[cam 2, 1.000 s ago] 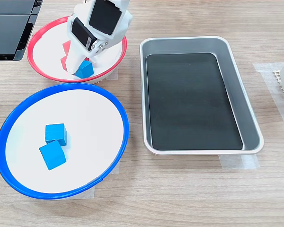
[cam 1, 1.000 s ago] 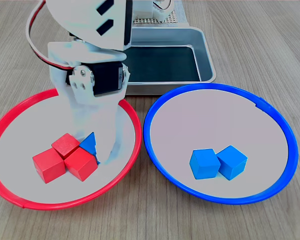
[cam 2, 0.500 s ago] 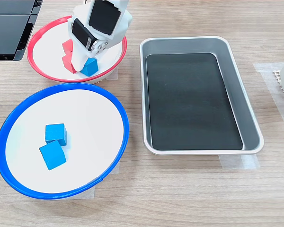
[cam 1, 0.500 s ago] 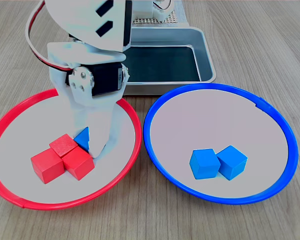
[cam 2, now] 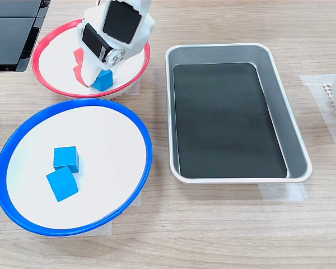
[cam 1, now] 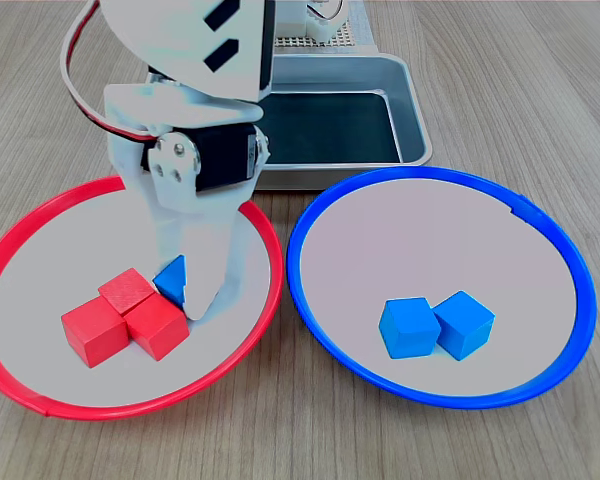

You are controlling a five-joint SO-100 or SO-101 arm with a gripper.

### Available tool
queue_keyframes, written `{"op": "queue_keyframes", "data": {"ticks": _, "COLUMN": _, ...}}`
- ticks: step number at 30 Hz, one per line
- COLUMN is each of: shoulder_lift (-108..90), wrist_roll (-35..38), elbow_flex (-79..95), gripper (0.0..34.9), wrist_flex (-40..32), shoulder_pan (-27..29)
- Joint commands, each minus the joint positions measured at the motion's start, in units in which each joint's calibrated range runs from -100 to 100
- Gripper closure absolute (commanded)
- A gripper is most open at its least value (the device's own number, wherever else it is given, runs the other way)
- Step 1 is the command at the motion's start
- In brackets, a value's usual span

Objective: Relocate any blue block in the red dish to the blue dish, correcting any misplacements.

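Down inside the red dish (cam 1: 20, 385), the white pincer (cam 1: 185, 300) stands nearly upright with its tips at the dish floor, closed around the blue block (cam 1: 171, 279). In the first exterior view only a blue wedge of that block shows at the near edge of the white fingers; in the second exterior view the block (cam 2: 104, 79) sits between the finger tips, one face and its top visible, and the pincer (cam 2: 98, 83) reaches down to it from the arm's black-and-white servo housing (cam 2: 119, 25).

Just beside the block, touching it on the first exterior view's left, three red cubes (cam 1: 120, 318) huddle together on the pale inside of the dish. In the second exterior view the red dish (cam 2: 45, 84) lies at the upper left, and only parts of the red cubes (cam 2: 77, 59) show behind the arm.

The blue dish (cam 1: 310, 215) lies just beside the red one, on the first exterior view's right, their rims near but apart. It holds two blue cubes (cam 1: 435, 326) touching each other. In the second exterior view the blue dish (cam 2: 129, 115) lies below the red dish, with the same two blue cubes (cam 2: 64, 171) toward its left part.

A rectangular metal tray (cam 2: 298, 151) with a dark liner rests on the wooden desk (cam 2: 213, 235) to the second exterior view's right of both dishes; in the first exterior view the tray (cam 1: 412, 110) lies behind them.
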Motion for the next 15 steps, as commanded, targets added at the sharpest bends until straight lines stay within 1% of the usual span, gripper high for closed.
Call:
{"op": "queue_keyframes", "data": {"ticks": 1, "shoulder_lift": -4.0, "wrist_roll": -0.7, "elbow_flex": -3.1, "gripper": 34.6, "wrist_flex": 1.2, "shoulder_pan": -0.5}}
{"op": "queue_keyframes", "data": {"ticks": 10, "shoulder_lift": -13.1, "wrist_roll": -2.6, "elbow_flex": -3.8, "gripper": 34.6, "wrist_flex": 5.4, "shoulder_pan": -1.7}}
{"op": "queue_keyframes", "data": {"ticks": 15, "shoulder_lift": -17.3, "wrist_roll": -6.2, "elbow_flex": -6.3, "gripper": 34.6, "wrist_flex": 10.2, "shoulder_pan": -4.7}}
